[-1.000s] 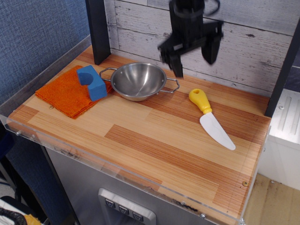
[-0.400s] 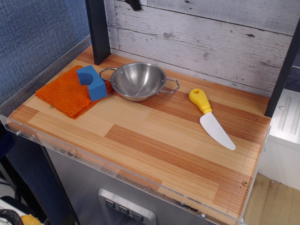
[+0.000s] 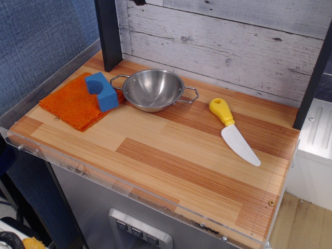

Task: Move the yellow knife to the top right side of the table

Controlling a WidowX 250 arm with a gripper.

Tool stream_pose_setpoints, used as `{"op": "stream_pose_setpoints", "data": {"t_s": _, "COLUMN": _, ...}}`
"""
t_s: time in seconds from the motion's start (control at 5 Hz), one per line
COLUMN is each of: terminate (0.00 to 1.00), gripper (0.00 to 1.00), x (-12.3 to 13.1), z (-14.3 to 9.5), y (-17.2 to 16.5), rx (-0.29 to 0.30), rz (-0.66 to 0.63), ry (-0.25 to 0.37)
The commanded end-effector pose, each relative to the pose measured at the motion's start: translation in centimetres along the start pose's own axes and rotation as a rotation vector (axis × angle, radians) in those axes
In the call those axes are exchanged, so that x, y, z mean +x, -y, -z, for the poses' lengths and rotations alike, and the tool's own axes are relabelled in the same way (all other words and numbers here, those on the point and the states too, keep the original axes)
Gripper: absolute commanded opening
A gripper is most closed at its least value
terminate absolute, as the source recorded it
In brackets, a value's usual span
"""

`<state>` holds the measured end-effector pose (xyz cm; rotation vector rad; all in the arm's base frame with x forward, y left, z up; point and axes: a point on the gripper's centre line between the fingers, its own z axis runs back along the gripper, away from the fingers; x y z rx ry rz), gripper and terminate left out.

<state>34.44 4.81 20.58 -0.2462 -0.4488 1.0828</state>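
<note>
The yellow knife [image 3: 233, 129] lies flat on the table [image 3: 171, 161] at the right, towards the back. Its yellow handle points to the back left and its white blade to the front right. Nothing touches it. Of my gripper only a small dark tip [image 3: 138, 2] shows at the top edge of the view, high above the back of the table and far from the knife. Its fingers are out of view.
A steel bowl [image 3: 153, 90] with two wire handles stands at the back middle. A blue block [image 3: 102, 91] rests on an orange cloth [image 3: 75, 102] at the back left. A black post [image 3: 109, 33] stands at the back left, and a grey plank wall runs behind the table.
One second ago the gripper hung open above the bowl and the knife handle. It has since risen up and to the left, almost out of the view. The knife has not moved.
</note>
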Motion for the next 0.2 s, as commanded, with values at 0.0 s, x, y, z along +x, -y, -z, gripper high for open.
{"op": "stream_pose_setpoints", "data": {"t_s": 0.0, "terminate": 1.00, "gripper": 1.00, "x": -0.41, "z": -2.44, "y": -0.83, "rx": -0.044, "rz": 0.004, "ry": 0.036}}
